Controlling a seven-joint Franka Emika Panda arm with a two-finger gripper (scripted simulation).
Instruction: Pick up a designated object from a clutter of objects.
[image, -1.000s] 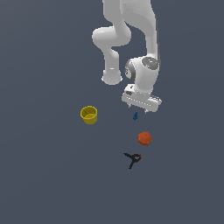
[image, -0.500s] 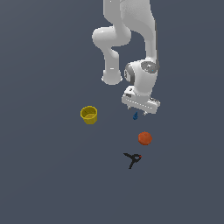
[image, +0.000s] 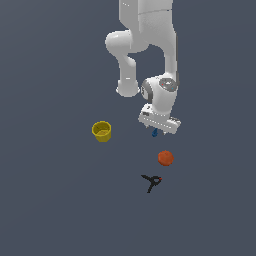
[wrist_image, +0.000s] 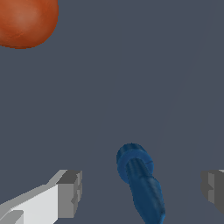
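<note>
Wrist view: unlabelled blue piece (wrist_image: 142, 183) between open end effector (wrist_image: 142, 192) fingers.

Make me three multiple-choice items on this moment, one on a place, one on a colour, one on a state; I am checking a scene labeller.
1. Where does the blue stick lie?
A. Inside the cup
B. Between the hand's two fingers
C. On top of the ball

2. What colour is the cup?
A. Yellow
B. Green
C. White

3. How does the hand stand?
A. Shut on the ball
B. Shut on the clamp
C. Open, touching nothing

Answers:
1 B: the wrist view shows the stick in the gap between the fingers.
2 A: the exterior view shows a yellow cup.
3 C: the wrist view shows bare floor between each finger and the stick, while the ball and the clamp lie apart.
</note>
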